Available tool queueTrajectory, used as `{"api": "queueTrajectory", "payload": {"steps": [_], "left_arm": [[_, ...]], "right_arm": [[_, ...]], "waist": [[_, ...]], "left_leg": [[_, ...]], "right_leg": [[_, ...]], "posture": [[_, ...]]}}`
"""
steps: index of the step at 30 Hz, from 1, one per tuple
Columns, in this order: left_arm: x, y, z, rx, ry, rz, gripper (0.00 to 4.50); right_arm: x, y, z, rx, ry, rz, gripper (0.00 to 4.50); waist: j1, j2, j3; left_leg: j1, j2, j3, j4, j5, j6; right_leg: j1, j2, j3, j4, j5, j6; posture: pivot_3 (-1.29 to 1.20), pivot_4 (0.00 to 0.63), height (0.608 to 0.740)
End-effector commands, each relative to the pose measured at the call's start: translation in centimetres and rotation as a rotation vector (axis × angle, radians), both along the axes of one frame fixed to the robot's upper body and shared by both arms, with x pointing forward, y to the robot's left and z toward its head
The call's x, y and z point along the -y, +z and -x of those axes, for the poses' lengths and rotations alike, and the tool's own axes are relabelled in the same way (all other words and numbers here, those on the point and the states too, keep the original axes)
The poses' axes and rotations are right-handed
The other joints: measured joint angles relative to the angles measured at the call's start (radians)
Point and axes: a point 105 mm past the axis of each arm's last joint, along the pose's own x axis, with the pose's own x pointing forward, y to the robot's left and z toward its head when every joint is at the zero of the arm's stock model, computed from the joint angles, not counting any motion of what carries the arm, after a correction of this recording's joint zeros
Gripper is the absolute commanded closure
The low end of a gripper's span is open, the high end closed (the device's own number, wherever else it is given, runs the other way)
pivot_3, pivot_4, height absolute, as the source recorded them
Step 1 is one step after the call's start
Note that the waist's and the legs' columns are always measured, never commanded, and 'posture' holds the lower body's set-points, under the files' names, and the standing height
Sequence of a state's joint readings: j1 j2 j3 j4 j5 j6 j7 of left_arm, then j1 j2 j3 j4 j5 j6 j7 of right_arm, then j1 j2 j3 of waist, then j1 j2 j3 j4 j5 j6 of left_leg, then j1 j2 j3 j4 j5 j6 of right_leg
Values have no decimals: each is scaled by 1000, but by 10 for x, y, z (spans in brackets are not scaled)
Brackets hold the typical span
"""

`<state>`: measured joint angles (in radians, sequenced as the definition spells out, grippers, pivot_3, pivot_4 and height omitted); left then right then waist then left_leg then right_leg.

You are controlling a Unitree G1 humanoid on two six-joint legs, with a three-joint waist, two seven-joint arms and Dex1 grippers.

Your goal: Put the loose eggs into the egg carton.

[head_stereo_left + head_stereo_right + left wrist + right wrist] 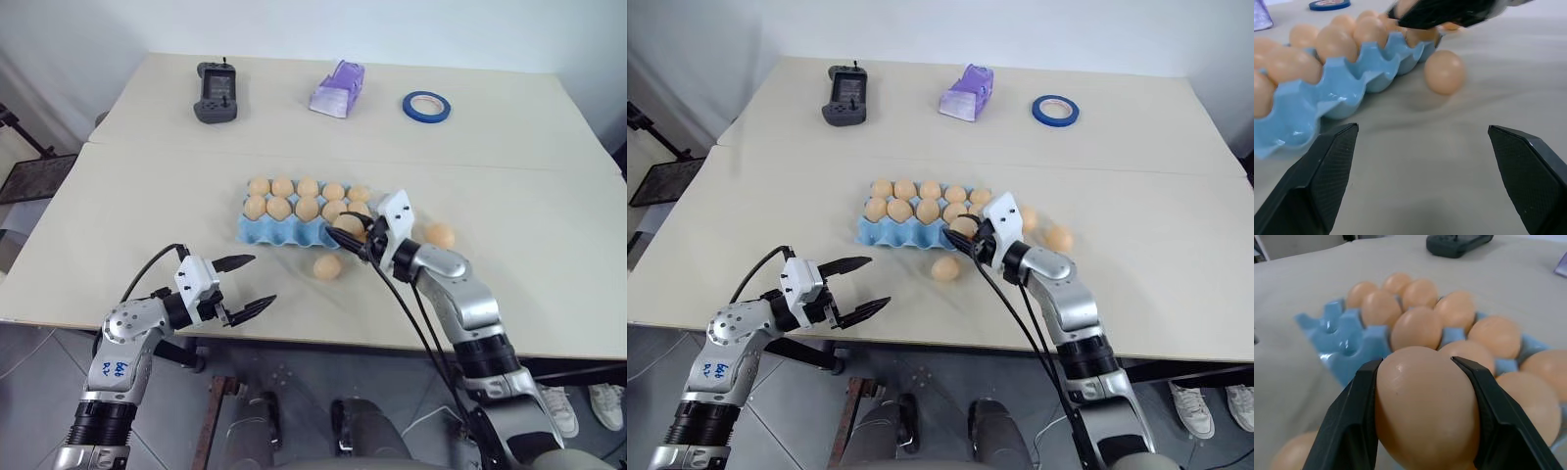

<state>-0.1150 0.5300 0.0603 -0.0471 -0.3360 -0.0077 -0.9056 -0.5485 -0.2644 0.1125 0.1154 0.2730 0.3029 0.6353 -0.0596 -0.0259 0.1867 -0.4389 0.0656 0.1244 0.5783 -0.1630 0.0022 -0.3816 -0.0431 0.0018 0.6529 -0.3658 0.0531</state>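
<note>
The right gripper [355, 235] has its jaws clamped on one egg [1425, 406], carried just above the near-right end of the egg carton [265, 231], which sits near the middle of the tabletop [118, 245], a little toward its near edge. The carton's far and middle rows look filled with eggs, while the near row shows bare blue cups along most of its length, so the step in hand reads as the delivery of this egg to a free cup in that near row. Three loose eggs wait on the tabletop: one [327, 266] just beside the carton's near-right corner, toward the near edge, and two others off toward the right edge, apart from the carton. The left gripper [243, 285] hovers near the near edge of the tabletop with its jaws spread wide and nothing between them, pointing toward the carton and the nearest loose egg. The next move calls for lining the held egg up over an empty cup, lowering it until it seats, then parting the jaws gently so it does not roll out or knock its neighbours. A controller [216, 93], a purple box [338, 90] and a roll of blue tape [426, 106] lie along the far edge.
</note>
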Motion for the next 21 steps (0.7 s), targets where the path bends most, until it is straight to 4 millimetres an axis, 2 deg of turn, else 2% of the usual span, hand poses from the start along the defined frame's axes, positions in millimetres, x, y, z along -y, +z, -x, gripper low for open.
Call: {"api": "queueTrajectory", "payload": {"steps": [1,5,9,12,16,21], "left_arm": [[1,6,4,27,-2,0,0],[5,7,6,23,-16,4,0],[10,8,5,23,-41,3,0],[17,10,3,28,-67,2,0],[31,11,3,37,-140,-15,0],[55,13,5,30,-265,3,0]], "right_arm": [[-6,14,3,62,21,-23,1337],[0,23,9,84,24,-43,15],[19,28,21,110,6,-42,15],[46,29,29,135,-59,-38,15],[98,20,46,178,-199,-14,15],[162,-7,70,162,-422,55,15]], "waist": [[1,0,0],[0,0,0],[4,0,0],[11,0,0],[13,0,0],[14,0,0]], "left_leg": [[0,0,0,0,0,0],[1,0,0,2,-1,-4],[1,0,0,2,-1,-4],[0,-1,-1,2,-1,-4],[1,-1,-1,1,-1,-4],[2,-1,-1,2,-1,-3]], "right_leg": [[0,1,0,1,0,0],[0,0,1,4,0,1],[0,-1,0,4,1,1],[1,-1,0,3,1,1],[2,-1,-1,0,0,1],[3,0,0,0,0,1]], "posture": [[0,150,740],[0,150,740],[0,150,740],[0,150,740],[0,150,740],[0,150,740]]}}
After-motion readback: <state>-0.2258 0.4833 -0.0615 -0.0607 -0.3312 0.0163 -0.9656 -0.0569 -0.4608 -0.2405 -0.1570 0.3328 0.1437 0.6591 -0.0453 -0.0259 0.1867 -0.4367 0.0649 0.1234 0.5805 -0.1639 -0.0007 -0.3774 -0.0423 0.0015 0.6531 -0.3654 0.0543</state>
